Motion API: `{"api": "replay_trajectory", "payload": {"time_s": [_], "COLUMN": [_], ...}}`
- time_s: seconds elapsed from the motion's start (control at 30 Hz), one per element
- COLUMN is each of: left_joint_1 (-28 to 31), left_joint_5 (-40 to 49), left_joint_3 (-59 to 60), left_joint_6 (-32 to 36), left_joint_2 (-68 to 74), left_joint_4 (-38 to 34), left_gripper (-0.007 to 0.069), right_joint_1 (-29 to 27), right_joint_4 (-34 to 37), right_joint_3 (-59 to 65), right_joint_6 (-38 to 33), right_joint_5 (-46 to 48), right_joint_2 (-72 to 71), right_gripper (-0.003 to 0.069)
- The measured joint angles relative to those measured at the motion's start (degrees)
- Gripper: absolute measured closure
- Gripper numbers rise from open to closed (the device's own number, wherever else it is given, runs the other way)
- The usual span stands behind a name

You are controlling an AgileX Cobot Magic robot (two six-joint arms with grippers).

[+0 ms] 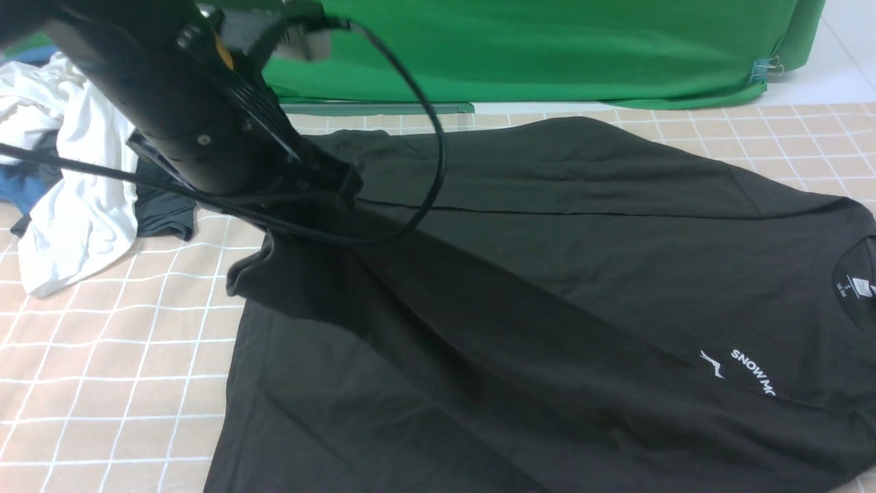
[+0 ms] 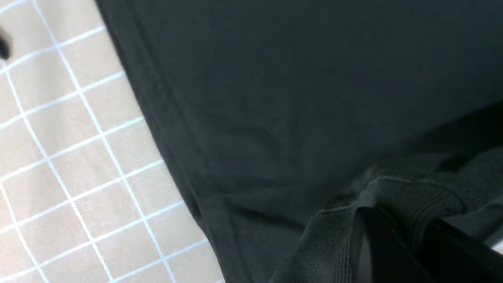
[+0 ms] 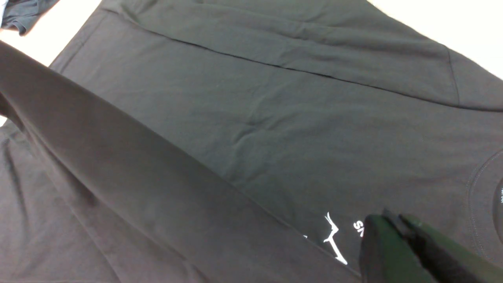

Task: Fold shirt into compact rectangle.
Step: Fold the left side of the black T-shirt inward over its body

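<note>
Beige tablecloth with a white grid (image 1: 102, 356) covers the work surface, and a green backdrop cloth (image 1: 547, 48) hangs along its far edge. The large black cotton T-shirt (image 1: 547, 274) takes up the middle and right of the table, chest upward, with its neck to the right and its hem to the left. Its far side is folded inward along a straight crease. A raised ridge of cloth runs across the body from the far left toward the near right. The black left arm (image 1: 171, 103) reaches in from the far left. A crumpled white garment (image 1: 75, 205) lies at the far left, with a smaller dark grey garment (image 1: 161, 212) just beside it; both lie just clear of the shirt. The left gripper (image 2: 393, 232) is clenched on the cuff end of the shirt's near sleeve, lifted off the table. The right gripper (image 3: 393, 224) hangs clear of the chest, outside the front view, with its jaws pressed together; I cannot tell whether cloth is pinched between them. White "SNOW MO…" lettering with a mountain outline (image 1: 749, 373) is legible on the near right. A white neck label (image 1: 855, 287) shows inside the collar.
</note>
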Motion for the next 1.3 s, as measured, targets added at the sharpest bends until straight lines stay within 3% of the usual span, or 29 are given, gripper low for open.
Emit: {"api": "replay_trajectory", "payload": {"time_s": [0.3, 0.57, 1.07, 1.17, 1.3], "left_joint_1": [8.7, 10.1, 10.1, 10.1, 10.1], "left_joint_5": [-2.9, -7.2, -16.2, -18.0, -18.5], "left_joint_3": [-3.6, -11.7, -12.0, -12.1, -12.1], "left_joint_6": [-0.9, -0.9, -0.9, -1.3, -1.8], "left_joint_2": [8.8, 11.8, 24.8, 26.3, 27.2], "left_joint_4": [-3.6, -9.0, -0.1, 2.5, 5.0], "left_gripper": [0.0604, 0.0604, 0.0600, 0.0568, 0.0435], "right_joint_1": [0.0, 0.0, 0.0, 0.0, 0.0], "right_joint_4": [0.0, 0.0, 0.0, 0.0, 0.0], "right_joint_3": [0.0, 0.0, 0.0, 0.0, 0.0], "right_joint_6": [0.0, 0.0, 0.0, 0.0, 0.0], "right_joint_5": [-1.3, -1.6, -2.2, -2.2, -2.2], "right_joint_2": [0.0, 0.0, 0.0, 0.0, 0.0], "right_gripper": [0.0606, 0.0606, 0.0606, 0.0606, 0.0606]}}
